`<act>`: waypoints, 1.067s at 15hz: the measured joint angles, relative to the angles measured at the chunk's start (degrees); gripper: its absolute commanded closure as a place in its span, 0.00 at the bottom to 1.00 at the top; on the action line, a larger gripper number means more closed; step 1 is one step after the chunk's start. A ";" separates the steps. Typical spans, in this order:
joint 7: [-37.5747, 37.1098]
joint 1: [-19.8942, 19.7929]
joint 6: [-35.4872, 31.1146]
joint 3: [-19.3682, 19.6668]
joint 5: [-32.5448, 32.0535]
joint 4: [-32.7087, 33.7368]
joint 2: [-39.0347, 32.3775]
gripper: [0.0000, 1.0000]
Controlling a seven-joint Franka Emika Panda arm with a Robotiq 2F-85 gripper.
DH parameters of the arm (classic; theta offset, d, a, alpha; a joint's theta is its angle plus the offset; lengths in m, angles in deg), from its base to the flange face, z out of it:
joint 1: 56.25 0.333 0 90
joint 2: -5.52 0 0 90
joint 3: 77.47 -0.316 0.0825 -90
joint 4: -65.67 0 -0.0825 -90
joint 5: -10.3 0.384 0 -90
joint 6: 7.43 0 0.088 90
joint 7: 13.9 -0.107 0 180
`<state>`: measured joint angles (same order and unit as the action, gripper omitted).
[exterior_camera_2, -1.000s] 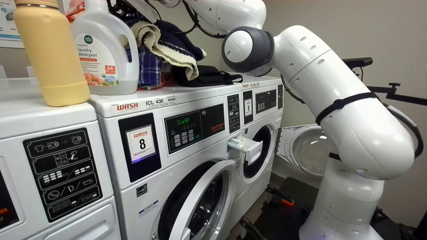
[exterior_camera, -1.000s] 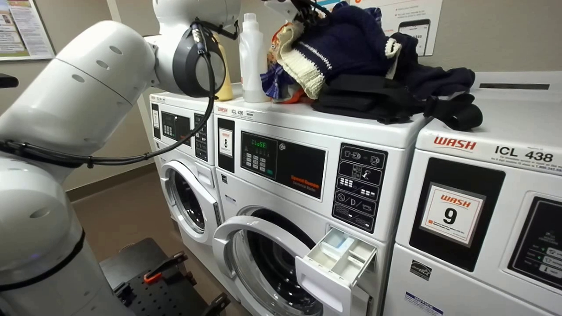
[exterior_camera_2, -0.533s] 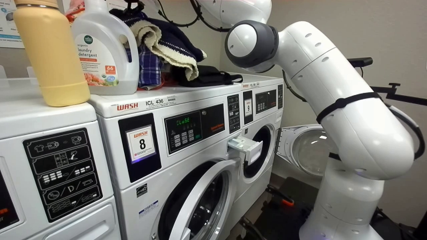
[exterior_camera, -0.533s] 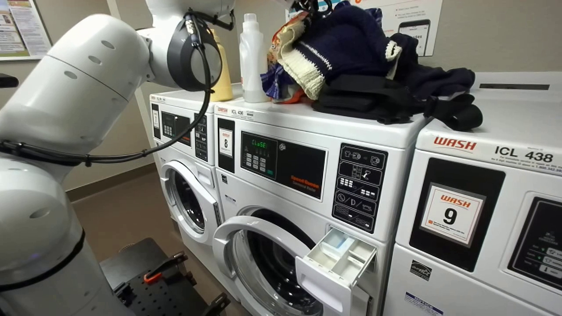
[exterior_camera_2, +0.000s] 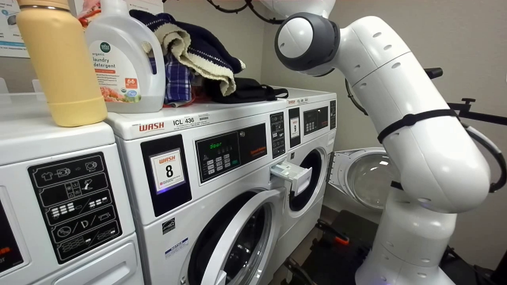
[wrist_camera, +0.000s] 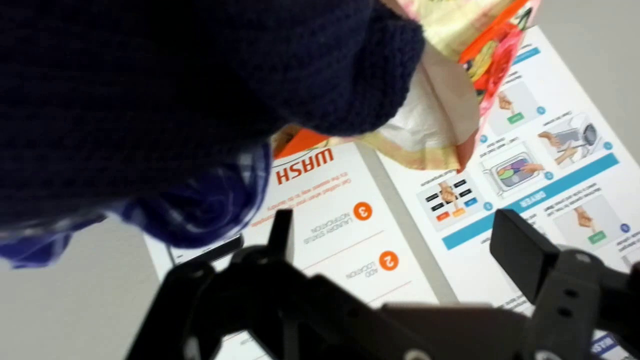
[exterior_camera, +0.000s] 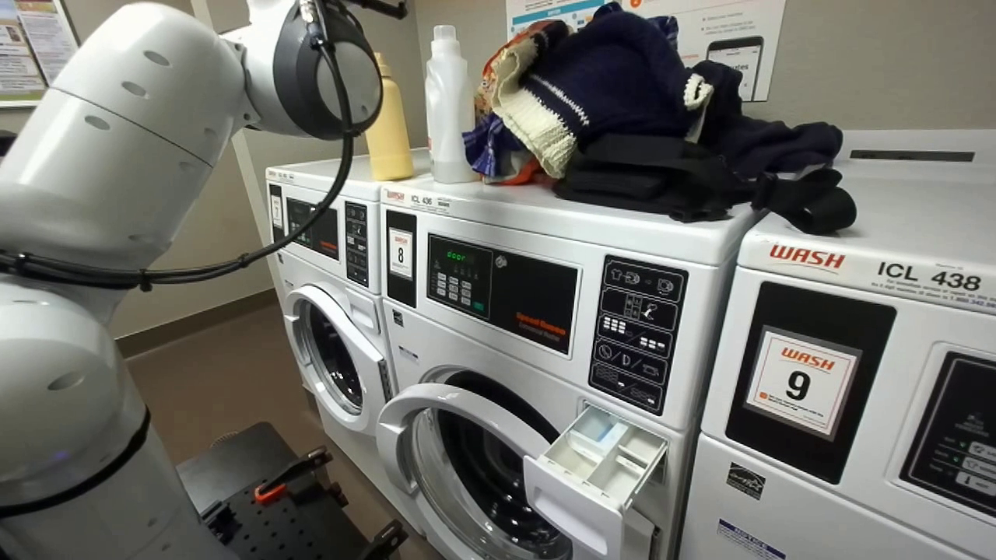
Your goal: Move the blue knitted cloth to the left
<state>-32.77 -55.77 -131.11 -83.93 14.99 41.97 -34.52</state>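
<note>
The blue knitted cloth (exterior_camera: 615, 85), dark navy with cream edging, lies bunched on top of washer 8. Its striped cream edge (exterior_camera_2: 206, 65) hangs toward the front in an exterior view. Seen from the wrist, the navy knit (wrist_camera: 200, 75) fills the upper left, apart from the fingers. My gripper (wrist_camera: 400, 237) is open, with a wide gap between its fingertips and wall posters visible behind. Both exterior views have the gripper out of frame above; just the arm (exterior_camera_2: 420, 87) shows there. The underside of the cloth is hidden.
Beneath the knit sit a black flat cloth (exterior_camera: 646, 175), a blue plaid cloth (exterior_camera_2: 178, 79) and a floral cloth (wrist_camera: 492, 55). A detergent bottle (exterior_camera: 446, 109) and a yellow flask (exterior_camera: 389, 128) stand beside the pile. Washer 8's drawer (exterior_camera: 599, 467) and door (exterior_camera: 467, 467) stick out.
The gripper, at the top of the pile a second ago, has risen away and left both exterior views, its fingers now wide apart. The arm has drawn back; the cloth stays put.
</note>
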 measured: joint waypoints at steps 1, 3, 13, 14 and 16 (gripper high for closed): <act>-0.76 -0.40 1.85 1.40 -0.16 0.64 0.15 0.00; -1.66 -2.24 4.07 2.88 -0.18 0.79 0.43 0.00; -2.95 -12.32 19.59 3.50 2.00 1.41 -1.01 0.00; -3.07 -12.90 22.50 3.51 2.59 2.04 -1.07 0.00; -3.29 -14.01 26.67 3.51 3.69 2.54 -1.04 0.00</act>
<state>-36.07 -69.78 -104.44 -80.42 18.68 44.51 -35.56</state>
